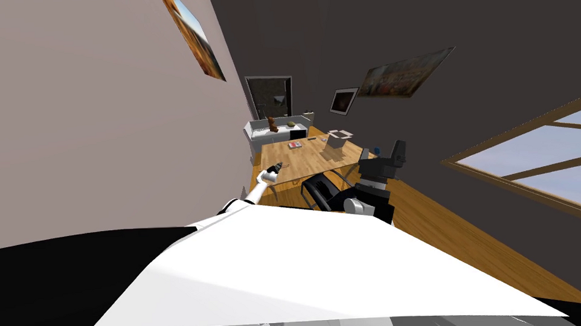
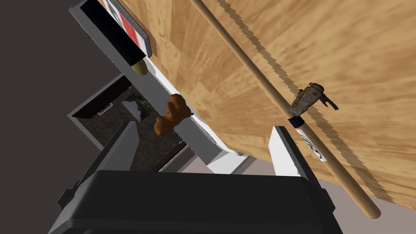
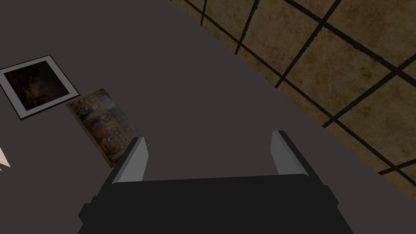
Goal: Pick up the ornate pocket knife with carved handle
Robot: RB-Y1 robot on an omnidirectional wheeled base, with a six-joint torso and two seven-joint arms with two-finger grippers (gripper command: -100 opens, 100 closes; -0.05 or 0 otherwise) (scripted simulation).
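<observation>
Left wrist view makes out the pocket knife (image 2: 309, 98) against a rod (image 2: 243, 57).

A wooden rod (image 2: 246, 61) lies across the wooden table (image 2: 357, 53).

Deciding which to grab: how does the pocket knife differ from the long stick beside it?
The pocket knife is short and stubby; the stick is long and slim. The knife is mottled grey-brown, the stick pale wood with a white band. The knife sits crosswise to the stick. Both rest on the wooden table.
</observation>
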